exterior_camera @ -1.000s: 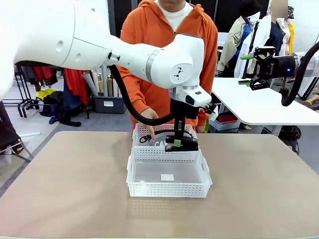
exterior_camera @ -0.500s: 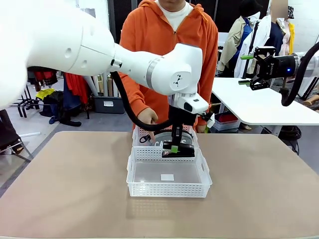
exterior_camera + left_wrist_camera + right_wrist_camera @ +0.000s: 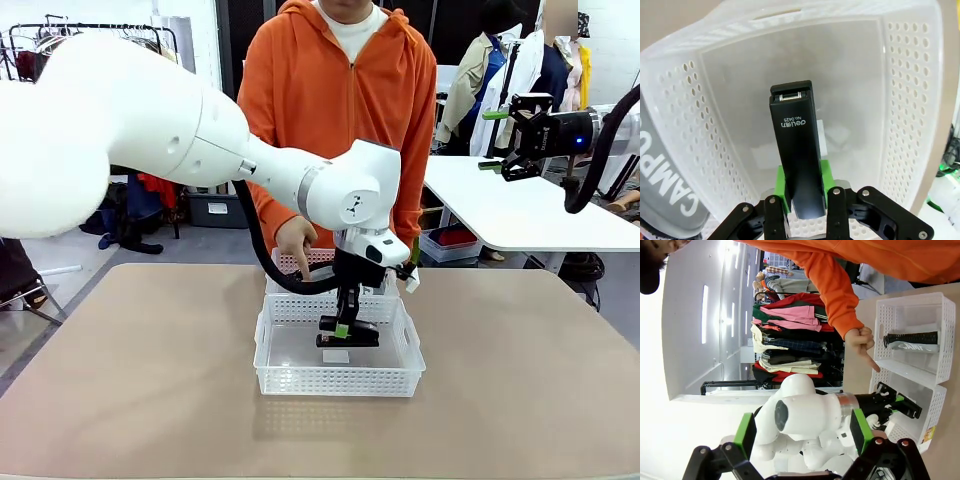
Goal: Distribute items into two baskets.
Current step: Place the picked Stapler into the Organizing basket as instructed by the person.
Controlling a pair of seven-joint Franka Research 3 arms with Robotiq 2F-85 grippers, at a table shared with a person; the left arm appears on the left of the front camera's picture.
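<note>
One stapler (image 3: 349, 337), clamped in the left gripper (image 3: 341, 330) at frame centre, should descend level before release into the near basket (image 3: 338, 381).

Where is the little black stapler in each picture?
Front view: stapler at centre, held by the left end effector over the near basket.
Left wrist view: stapler in the middle, pointing up from the bottom edge.
Right wrist view: stapler at right, below the middle.
Shared landmark: the grey CAMPUS pouch lies in the other basket.

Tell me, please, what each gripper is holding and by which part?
The left gripper grips the black stapler by one end, above the near basket. The right gripper is open, holding nothing.
</note>
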